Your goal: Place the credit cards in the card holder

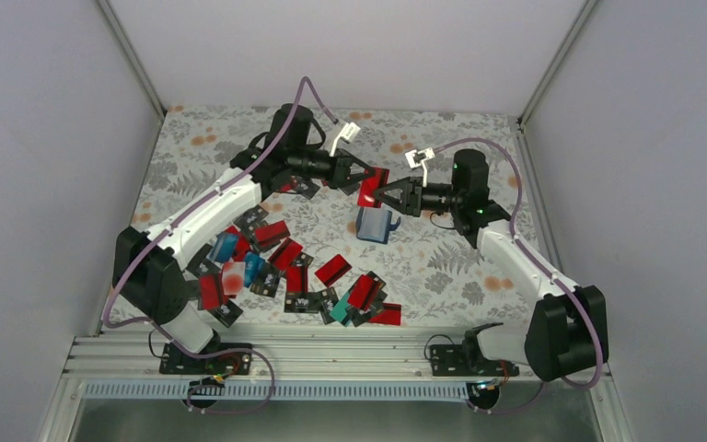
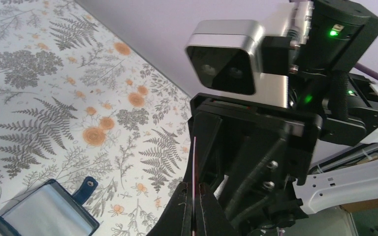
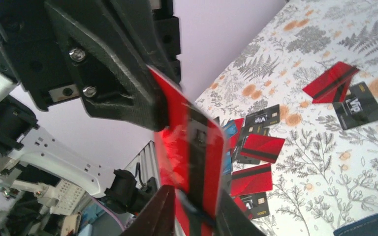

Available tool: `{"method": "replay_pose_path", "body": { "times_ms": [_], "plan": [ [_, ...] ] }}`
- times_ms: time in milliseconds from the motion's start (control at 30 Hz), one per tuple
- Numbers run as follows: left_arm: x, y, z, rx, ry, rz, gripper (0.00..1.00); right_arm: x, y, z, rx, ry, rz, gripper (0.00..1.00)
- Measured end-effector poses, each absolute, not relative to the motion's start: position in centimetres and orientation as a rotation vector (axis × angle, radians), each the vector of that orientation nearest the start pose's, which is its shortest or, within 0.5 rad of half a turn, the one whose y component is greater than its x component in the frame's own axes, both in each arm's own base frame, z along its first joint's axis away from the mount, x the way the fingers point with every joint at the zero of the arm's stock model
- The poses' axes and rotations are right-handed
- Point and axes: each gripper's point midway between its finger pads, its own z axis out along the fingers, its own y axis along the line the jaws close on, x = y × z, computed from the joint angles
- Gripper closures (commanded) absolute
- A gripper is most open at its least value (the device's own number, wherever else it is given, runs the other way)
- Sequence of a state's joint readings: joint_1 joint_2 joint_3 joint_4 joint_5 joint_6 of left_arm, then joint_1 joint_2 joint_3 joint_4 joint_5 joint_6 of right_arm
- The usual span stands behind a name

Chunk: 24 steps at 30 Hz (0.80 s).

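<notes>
Cards [image 1: 333, 269] lie strewn over the near left part of the desk [image 1: 460, 267], and the holder [image 1: 375, 224] lies open at its middle. Just beyond, off the desk, the left hand [image 1: 365, 177] is clamped tight on a red card [image 1: 373, 189]. The right hand [image 1: 386, 196] closely flanks the same card, but I cannot tell whether it pinches it.

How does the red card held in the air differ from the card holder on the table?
The red card is red with a black stripe; the card holder is dark blue, paler inside. The card is pinched in the air by the left tool; the holder lies open on the table. The card is one thin sheet; the holder folds and has a snap tab. Both are small rectangles.
</notes>
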<state>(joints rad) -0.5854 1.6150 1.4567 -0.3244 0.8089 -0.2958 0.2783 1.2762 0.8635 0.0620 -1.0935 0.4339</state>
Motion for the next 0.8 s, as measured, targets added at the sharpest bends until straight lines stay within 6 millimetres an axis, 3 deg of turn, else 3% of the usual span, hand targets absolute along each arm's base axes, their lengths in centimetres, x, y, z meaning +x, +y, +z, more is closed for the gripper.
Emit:
{"method": "replay_pose_path", "body": {
  "times_ms": [67,233,333,533,667,800],
  "plan": [
    [30.8,-35.5,31.0,0.851,1.992,-1.37,0.98,28.2,23.9,27.0,-0.635,1.906,1.501,0.95],
    [31.2,-35.5,30.8,0.848,1.989,-1.372,0.96,28.3,23.8,27.2,-0.625,1.909,1.503,0.96],
    [31.7,-35.7,30.1,0.84,2.004,-1.363,0.77,28.9,23.4,26.5,-0.57,1.958,1.474,0.96],
    [35.2,-36.2,25.2,0.748,2.156,-1.202,0.41,31.9,20.7,23.2,-0.304,2.172,1.2,0.96],
    [36.5,-36.7,20.7,0.704,2.295,-1.018,0.42,32.5,18.0,19.5,-0.126,2.327,0.996,0.96],
    [36.9,-37.0,17.6,0.681,2.392,-0.866,0.48,32.1,16.1,16.7,-0.022,2.434,0.857,0.96]
  ]
}}
